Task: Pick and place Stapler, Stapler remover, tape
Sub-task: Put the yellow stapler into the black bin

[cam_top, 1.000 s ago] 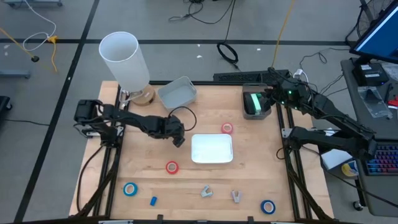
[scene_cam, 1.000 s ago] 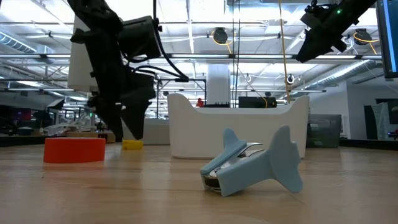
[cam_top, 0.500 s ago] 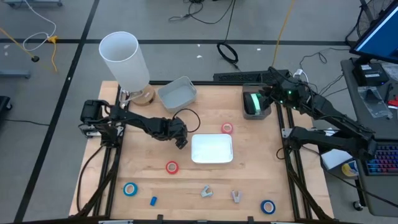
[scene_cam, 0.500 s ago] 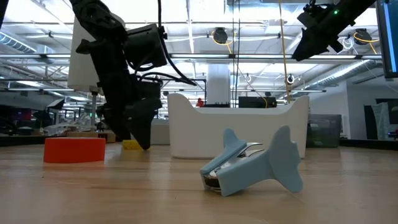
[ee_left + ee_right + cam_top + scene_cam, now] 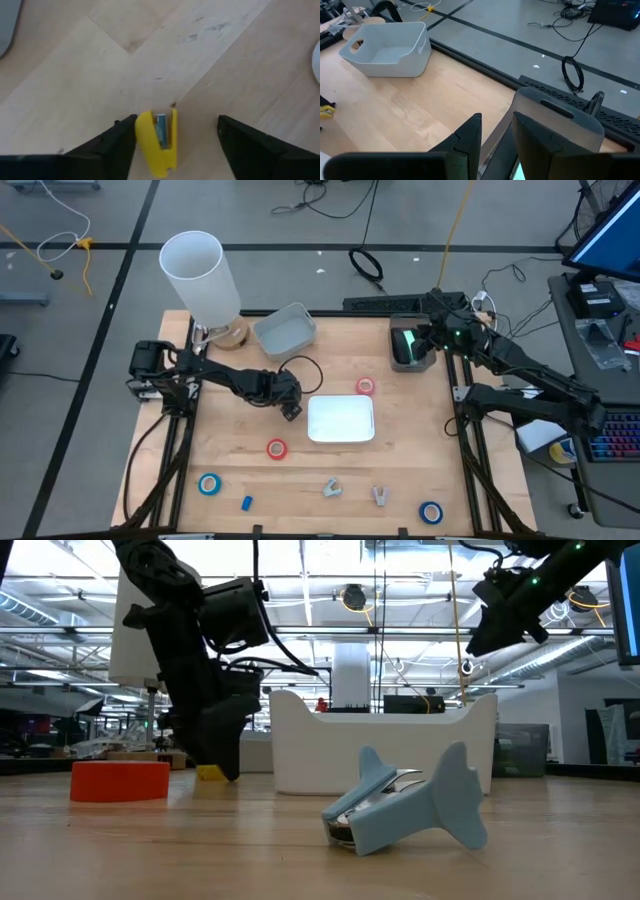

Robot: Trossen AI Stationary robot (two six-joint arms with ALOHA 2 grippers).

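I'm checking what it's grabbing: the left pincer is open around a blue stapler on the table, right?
Almost: the stapler is yellow, not blue. The left wrist view shows it on the wooden table between the open fingers of the left pincer.

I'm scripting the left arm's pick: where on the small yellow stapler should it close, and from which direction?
Judging by the left wrist view, grip the yellow stapler across its two long sides, coming straight down from above. It lies flat on the table, narrow, metal strip up, already between the left pincer and its open fingers.
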